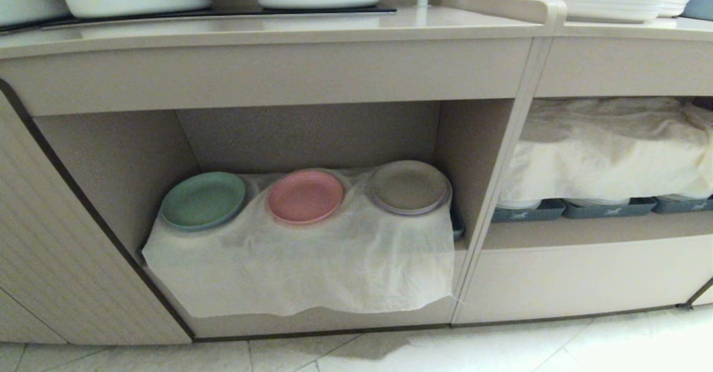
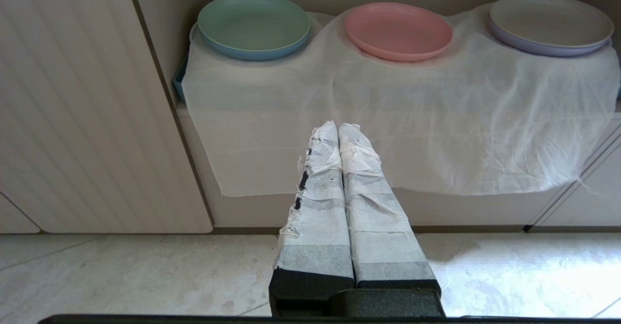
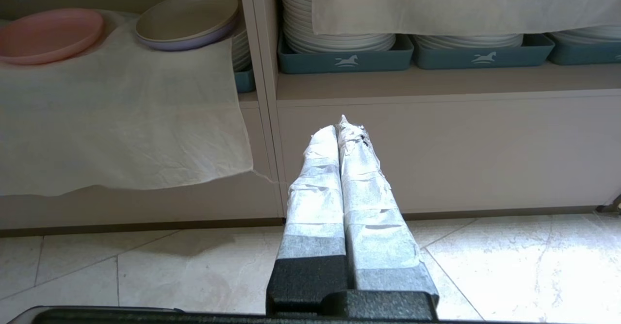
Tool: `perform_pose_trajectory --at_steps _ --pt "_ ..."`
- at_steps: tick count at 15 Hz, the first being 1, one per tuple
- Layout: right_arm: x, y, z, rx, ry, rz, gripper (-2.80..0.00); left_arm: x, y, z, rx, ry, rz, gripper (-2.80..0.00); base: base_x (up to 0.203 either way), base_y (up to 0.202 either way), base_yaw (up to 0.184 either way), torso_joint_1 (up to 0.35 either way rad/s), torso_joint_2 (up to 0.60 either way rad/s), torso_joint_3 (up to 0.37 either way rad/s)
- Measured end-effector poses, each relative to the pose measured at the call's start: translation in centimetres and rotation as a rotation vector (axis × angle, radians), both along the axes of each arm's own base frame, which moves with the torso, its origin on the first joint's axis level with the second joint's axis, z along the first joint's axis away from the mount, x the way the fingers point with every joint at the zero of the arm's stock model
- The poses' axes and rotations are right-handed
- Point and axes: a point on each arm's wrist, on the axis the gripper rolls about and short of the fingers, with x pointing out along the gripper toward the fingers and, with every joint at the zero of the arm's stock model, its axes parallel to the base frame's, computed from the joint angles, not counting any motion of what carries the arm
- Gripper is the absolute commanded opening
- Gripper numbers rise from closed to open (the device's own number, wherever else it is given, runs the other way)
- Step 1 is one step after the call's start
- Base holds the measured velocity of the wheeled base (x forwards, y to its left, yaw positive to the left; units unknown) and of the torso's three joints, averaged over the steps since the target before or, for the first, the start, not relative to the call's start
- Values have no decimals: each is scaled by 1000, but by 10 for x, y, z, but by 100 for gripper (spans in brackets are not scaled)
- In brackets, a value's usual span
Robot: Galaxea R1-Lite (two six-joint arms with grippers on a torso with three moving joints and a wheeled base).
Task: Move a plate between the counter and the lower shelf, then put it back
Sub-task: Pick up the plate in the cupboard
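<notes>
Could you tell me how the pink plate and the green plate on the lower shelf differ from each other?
The pink plate sits in the middle of the row; the green plate sits at the left end, next to the lower shelf side wall. The pink plate lies straight on the white cloth; the green plate rests on a blue plate beneath it. Both are small, round, matte, empty and low-rimmed.
</notes>
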Motion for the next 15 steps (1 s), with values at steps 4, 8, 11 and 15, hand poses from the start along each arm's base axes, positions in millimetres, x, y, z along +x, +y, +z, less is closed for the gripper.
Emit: perform_pose_trajectory --at_steps 4,8,11,15 --pt "0 0 0 0 0 0 -280 0 0 0 14 3 -5 -280 0 0 0 0 0 0" --pt "0 0 0 0 0 0 -280 0 -1 0 75 15 -27 -280 0 0 0 0 0 0" --pt "0 0 0 0 0 0 -280 1 -1 1 77 36 -28 -280 0 0 0 0 0 0" --pt "0 0 0 0 0 0 -280 3 -1 2 78 65 -30 -280 0 0 0 0 0 0"
